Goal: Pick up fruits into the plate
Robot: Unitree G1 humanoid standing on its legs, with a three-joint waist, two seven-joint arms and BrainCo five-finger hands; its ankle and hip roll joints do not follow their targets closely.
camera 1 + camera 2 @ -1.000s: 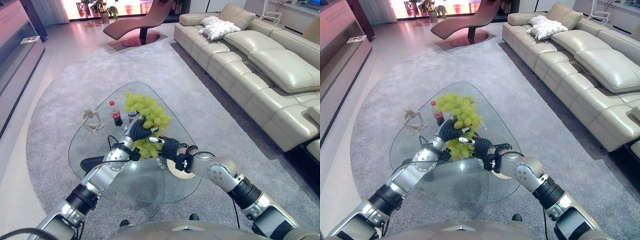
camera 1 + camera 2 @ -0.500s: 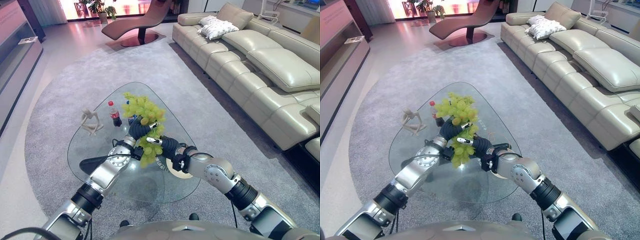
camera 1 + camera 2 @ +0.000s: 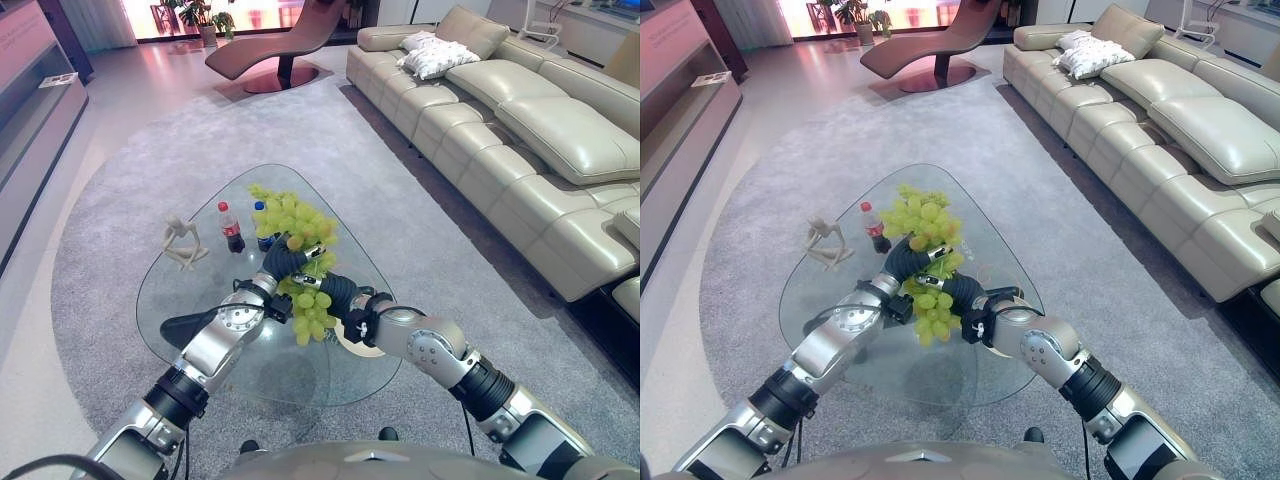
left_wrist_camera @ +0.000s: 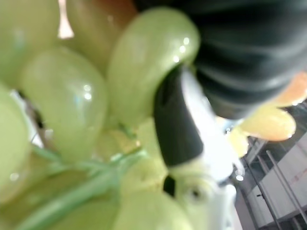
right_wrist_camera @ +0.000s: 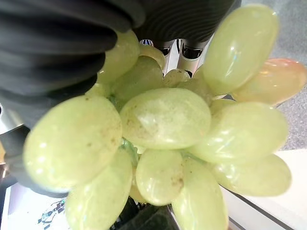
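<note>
A big bunch of green grapes (image 3: 296,221) is held in the air over the glass table (image 3: 190,285), between both hands. My left hand (image 3: 283,262) is curled round its middle from the left; a dark-tipped finger (image 4: 176,120) presses into the grapes (image 4: 62,96). My right hand (image 3: 335,295) grips the bunch from the right, and the grapes (image 5: 168,120) sit right against its dark cover (image 5: 57,48). The bunch's lower end (image 3: 311,318) hangs below the hands. A cream plate (image 3: 366,346) lies on the table, mostly hidden under my right wrist.
On the table's far left stand a pale figurine (image 3: 183,241), a cola bottle (image 3: 230,228) and a blue-capped bottle (image 3: 261,226). A dark base (image 3: 190,326) shows through the glass. A cream leather sofa (image 3: 520,130) runs along the right.
The right hand's fingers have closed further on the grapes, and the bunch's lower end now hangs further down between the hands. The table items have not moved.
</note>
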